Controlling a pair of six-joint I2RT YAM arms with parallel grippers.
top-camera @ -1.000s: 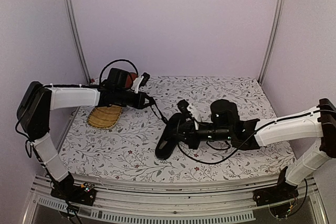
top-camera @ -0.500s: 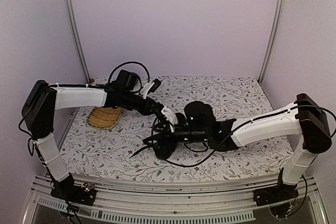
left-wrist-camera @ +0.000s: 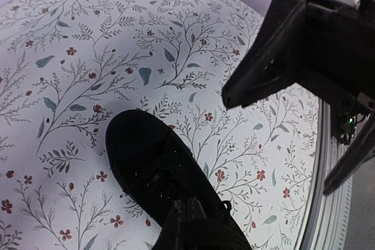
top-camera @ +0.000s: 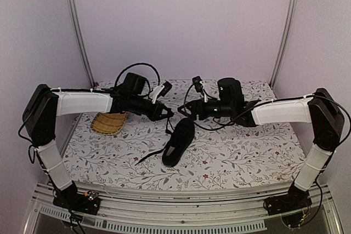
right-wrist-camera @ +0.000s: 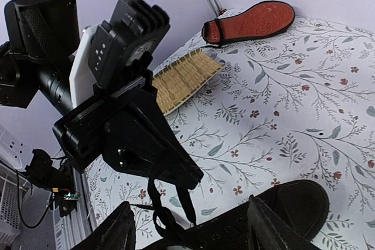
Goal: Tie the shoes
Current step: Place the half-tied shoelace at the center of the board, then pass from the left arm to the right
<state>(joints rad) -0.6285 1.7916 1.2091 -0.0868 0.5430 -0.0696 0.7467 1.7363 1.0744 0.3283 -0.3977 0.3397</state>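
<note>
Currently the right claw [top-camera: 186, 109] stands lifted clear of the shoe [top-camera: 178, 142] and drawn back toward the far side of the table [top-camera: 247, 152]; a second ago it was shut and above that shoe. Its fingers are spread wide and hold nothing. The left claw [top-camera: 166, 112] has advanced from near the mat [top-camera: 108, 121] to just above the shoe and is fully closed. The right wrist view shows a lace [right-wrist-camera: 155, 203] hanging in a loop from its tip.

Judgement: the left arm now carries one strand, and the right is free to take the other; no knot is formed yet.

The shoe rests sole-down near the table centre. Its long axis runs diagonally — toe toward the far right, heel toward the near left. The second shoe [right-wrist-camera: 249, 23] lies on its side beside the mat, sole showing.
</note>
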